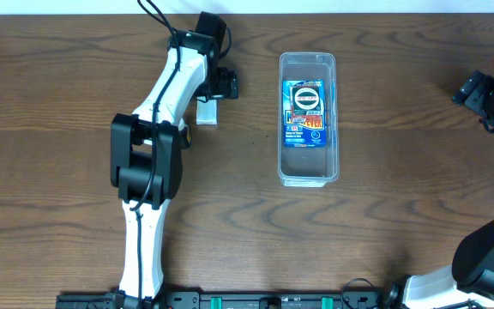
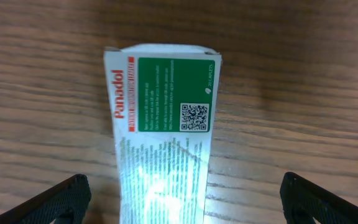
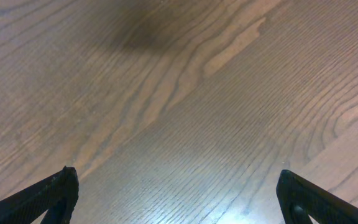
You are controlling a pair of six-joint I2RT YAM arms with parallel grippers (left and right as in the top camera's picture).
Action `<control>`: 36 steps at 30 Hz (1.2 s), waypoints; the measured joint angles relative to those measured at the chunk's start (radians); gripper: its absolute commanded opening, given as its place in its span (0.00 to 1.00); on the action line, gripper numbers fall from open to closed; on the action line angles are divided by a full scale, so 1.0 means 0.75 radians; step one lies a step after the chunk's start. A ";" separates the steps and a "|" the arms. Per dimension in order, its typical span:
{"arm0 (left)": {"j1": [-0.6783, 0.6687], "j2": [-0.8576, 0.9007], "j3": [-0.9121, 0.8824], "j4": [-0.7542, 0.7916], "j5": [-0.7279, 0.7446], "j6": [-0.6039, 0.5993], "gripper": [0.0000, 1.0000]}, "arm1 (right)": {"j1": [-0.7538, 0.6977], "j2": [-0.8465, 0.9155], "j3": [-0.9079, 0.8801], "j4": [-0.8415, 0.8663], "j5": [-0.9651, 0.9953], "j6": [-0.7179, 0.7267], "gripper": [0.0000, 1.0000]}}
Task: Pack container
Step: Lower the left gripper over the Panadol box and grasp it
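Cardboard box (image 2: 163, 137) left of the container (image 1: 308, 172) is judged light and stiff, best pinched across its long sides. Left gripper (image 2: 188, 199) is spread wide, empty.

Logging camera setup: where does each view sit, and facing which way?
Overhead: above the table, looking straight down; container, box, left arm, right arm show.
Left wrist: on the left arm, looking down at the box; open fingers at corners.
Right wrist: faces bare table; open fingers show.
Shared: overhead and left wrist both see the box.

Overhead straight down on table (image 1: 384, 129); 2 wrist views close, downward.
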 measured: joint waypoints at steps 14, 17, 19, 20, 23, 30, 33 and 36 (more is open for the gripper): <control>0.000 0.020 -0.002 0.003 0.010 0.000 0.98 | 0.000 0.000 0.000 0.000 0.000 0.000 0.99; 0.000 0.020 -0.002 0.003 0.010 0.000 0.98 | 0.000 0.000 0.000 0.000 0.000 0.000 0.99; 0.000 0.020 -0.002 0.005 0.010 0.000 0.98 | 0.000 0.000 0.000 0.000 0.000 0.000 0.99; 0.000 0.020 -0.004 0.007 0.010 0.000 0.98 | 0.000 0.000 0.000 0.000 0.000 -0.001 0.99; 0.000 0.020 -0.007 0.009 0.010 0.000 0.98 | 0.000 0.000 0.000 0.000 0.000 0.000 0.99; 0.000 0.020 -0.009 0.009 0.010 0.000 0.98 | 0.000 0.000 0.000 0.000 0.000 0.000 0.99; 0.000 0.020 -0.013 0.010 0.010 -0.001 0.98 | 0.000 0.000 0.000 0.000 0.000 0.000 0.99; 0.000 0.020 -0.020 0.009 0.010 -0.001 0.98 | 0.000 0.000 0.000 0.000 0.000 0.000 0.99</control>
